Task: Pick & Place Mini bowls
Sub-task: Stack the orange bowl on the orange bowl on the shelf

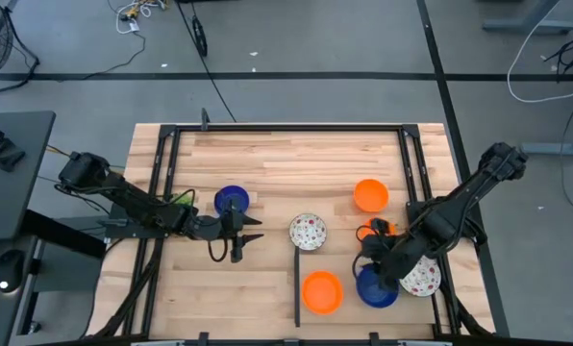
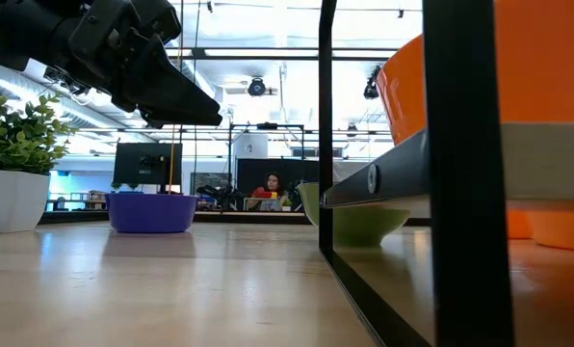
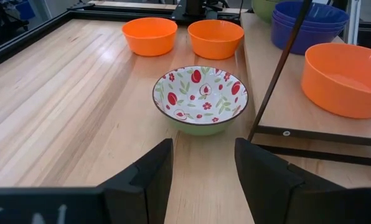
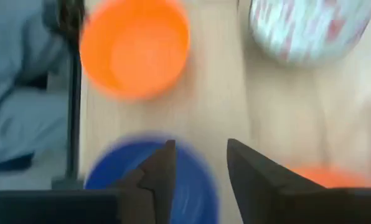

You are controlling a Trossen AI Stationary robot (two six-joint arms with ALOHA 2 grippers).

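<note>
Several mini bowls stand on the wooden table. A white bowl with red pattern [image 1: 308, 232] [image 3: 200, 99] sits at the middle, directly ahead of my open left gripper [image 1: 251, 231] [image 3: 201, 146], which is short of it. A blue bowl [image 1: 232, 201] [image 2: 152, 210] lies just behind that gripper. My right gripper [image 1: 375, 258] [image 4: 201, 149] is open and hovers over the rim of a blue bowl [image 1: 376, 286] [image 4: 151, 180]. Near it are an orange bowl [image 1: 321, 291] and another patterned bowl [image 1: 421, 277] [image 4: 304, 28]. One more orange bowl [image 1: 370, 195] stands farther back.
A black frame [image 1: 286, 127] runs along the table's edges. A thin black bar [image 1: 297, 288] [image 3: 272, 81] separates the near right area, where the blue stack [image 3: 310, 22] and an orange bowl [image 3: 347, 78] stand. A potted plant [image 2: 13, 164] stands on the table.
</note>
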